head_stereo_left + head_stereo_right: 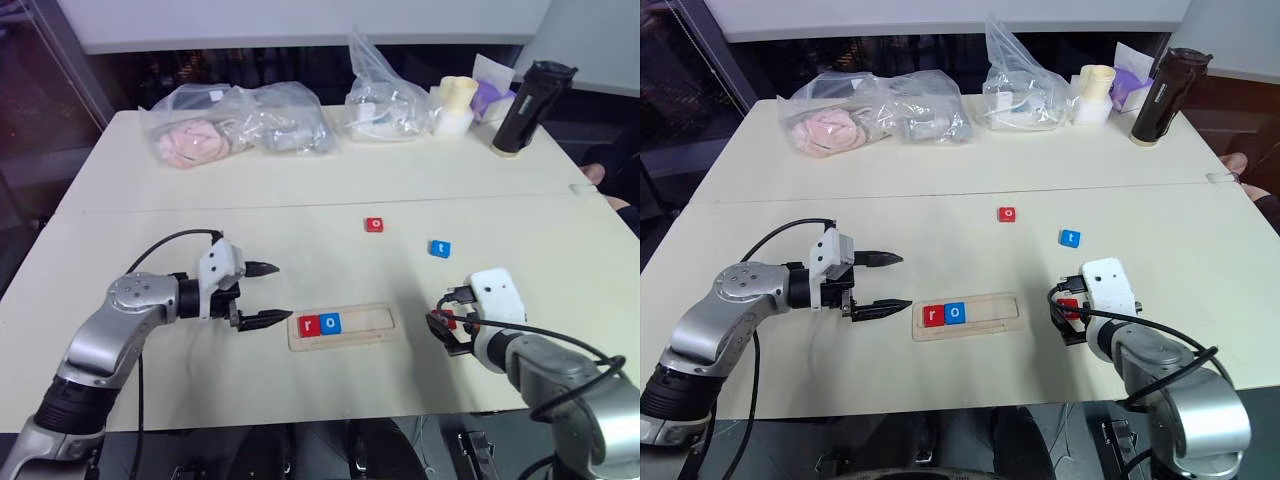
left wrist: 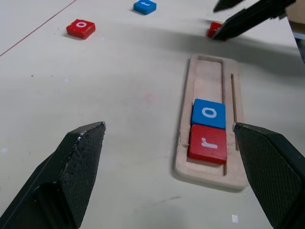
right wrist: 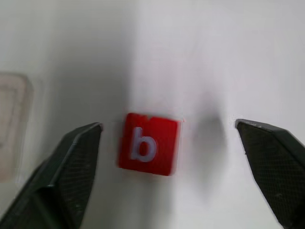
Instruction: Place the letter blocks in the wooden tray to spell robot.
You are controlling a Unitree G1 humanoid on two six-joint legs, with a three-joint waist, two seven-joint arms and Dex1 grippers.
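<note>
The wooden tray (image 1: 375, 322) lies at the table's near middle. A red r block (image 1: 307, 324) and a blue o block (image 1: 330, 323) sit side by side at its left end. Farther back on the table lie a red o block (image 1: 374, 224) and a blue t block (image 1: 440, 248). My left gripper (image 1: 262, 293) hovers open just left of the tray, pointing at it, with nothing between its fingers. To the right of the tray my right gripper (image 3: 167, 125) stands open over a red b block (image 3: 148, 143), which lies flat on the table between the spread fingers, nearer one of them.
Along the table's far edge are clear plastic bags (image 1: 240, 125) with soft items, another bag (image 1: 385, 100), a pale cup (image 1: 455, 105) and a black bottle (image 1: 528, 105). The table's front edge runs close below both grippers.
</note>
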